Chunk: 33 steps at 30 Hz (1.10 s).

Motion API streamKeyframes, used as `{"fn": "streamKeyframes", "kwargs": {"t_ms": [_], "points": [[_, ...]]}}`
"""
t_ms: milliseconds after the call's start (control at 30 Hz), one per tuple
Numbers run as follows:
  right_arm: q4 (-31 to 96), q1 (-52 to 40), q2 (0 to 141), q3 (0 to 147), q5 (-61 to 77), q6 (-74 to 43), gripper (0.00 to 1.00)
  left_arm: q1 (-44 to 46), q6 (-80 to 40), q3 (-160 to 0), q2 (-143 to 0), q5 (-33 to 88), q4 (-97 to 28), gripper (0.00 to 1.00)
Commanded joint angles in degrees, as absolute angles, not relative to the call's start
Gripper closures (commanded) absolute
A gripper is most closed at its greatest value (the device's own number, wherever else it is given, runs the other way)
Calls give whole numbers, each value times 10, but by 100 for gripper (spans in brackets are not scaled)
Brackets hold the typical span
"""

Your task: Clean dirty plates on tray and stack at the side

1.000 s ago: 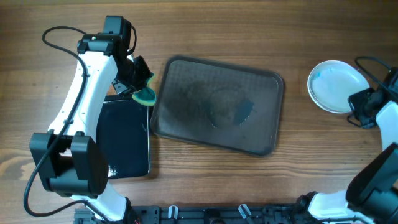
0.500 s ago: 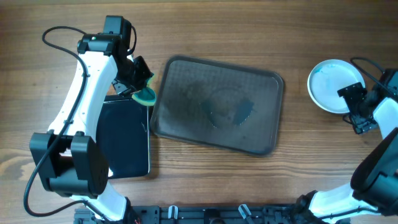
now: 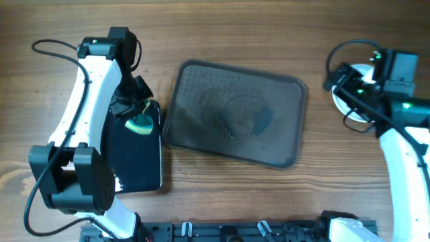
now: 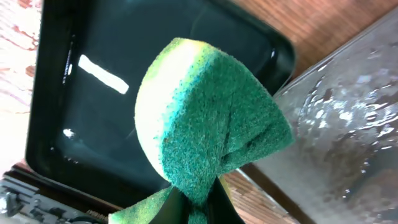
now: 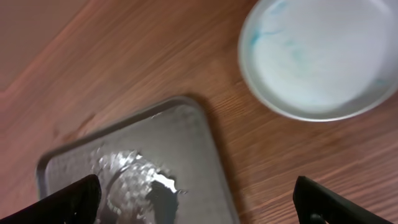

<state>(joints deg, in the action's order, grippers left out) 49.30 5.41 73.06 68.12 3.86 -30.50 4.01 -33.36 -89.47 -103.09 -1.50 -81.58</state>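
Since a second ago the right hand (image 5: 196, 202) has let go and lifted away from the plate (image 5: 317, 56). It was shut low beside the plate; now it hangs above the plate's left rim. Its fingers stand wide apart with nothing between them. The left arm has also moved. It has carried the sponge (image 3: 140, 124) off the tray's left rim to a spot over the far right part of the small black tray (image 3: 134, 161), near the desk's (image 3: 269, 27) left edge. The left hand (image 3: 136, 115) is clamped on the sponge, which folds up green-side-out between its fingers.

The plate sits on the bare desk by the right edge, well clear of the tray's right rim. The right arm covers much of it from overhead. Whether one plate lies there or several are stacked cannot be told from these views. A faint blue smear shows along the upper left of its inner face, so the wipe looks imperfect.

The tray carries no plate, only a wet, smeared patch near its middle. That suggests the stacking is finished or nearly so, though the cleaning still goes on. What probably remains is some more wiping, then setting the sponge down and drawing both arms back.
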Motion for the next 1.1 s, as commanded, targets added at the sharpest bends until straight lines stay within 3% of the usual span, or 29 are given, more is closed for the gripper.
{"fn": "streamKeyframes", "kwargs": {"t_ms": [0,200,400,433,500,600,733,900,1067], "points": [[496,11,720,686,39,-284,0,58,-335,-832,-980,-31,-807,96],[505,-19,720,686,40,-229,0,44,-365,-647,-927,-31,-670,96],[517,-42,720,686,46,-209,0,-10,-367,-610,-927,-29,-597,95],[516,-42,720,686,46,-207,0,-14,-367,-610,-927,-29,-595,89],[516,-42,720,686,46,-195,0,-19,-364,-610,-927,-29,-595,40],[514,-42,720,686,46,-194,0,-19,-362,-610,-927,-24,-597,20],[490,-43,720,686,48,-145,0,-17,-362,-619,-914,-25,-606,14],[368,-51,692,686,43,10,0,15,-273,-668,-811,-25,-610,21],[241,-72,609,686,11,189,0,60,-198,-688,-648,-26,-606,20]]}}
